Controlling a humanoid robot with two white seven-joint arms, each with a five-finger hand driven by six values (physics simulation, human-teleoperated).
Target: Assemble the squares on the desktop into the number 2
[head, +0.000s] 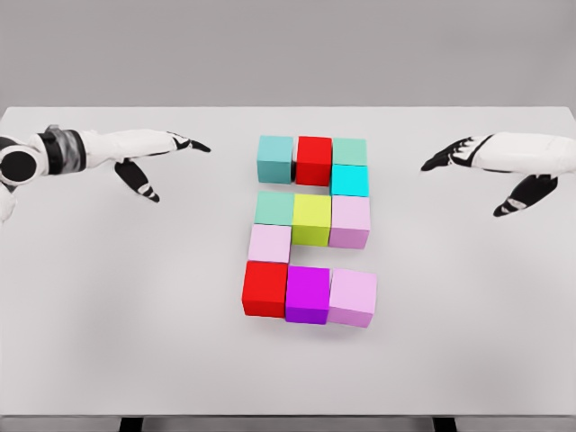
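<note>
Squares sit mid-desk (108,342), eleven of them packed into a figure 2, and from my remote seat I see both hands well clear of it. My left hand (148,162) hovers off to the figure's upper left, fingers spread, holding nothing. My right hand (490,171) mirrors it at the upper right, also open and empty. Top row reads teal square (275,157), red square (314,159), green square (350,150); the cyan square (349,180) drops below that. The bottom row's pink square (353,297) looks slightly askew, though I can't be sure.
</note>
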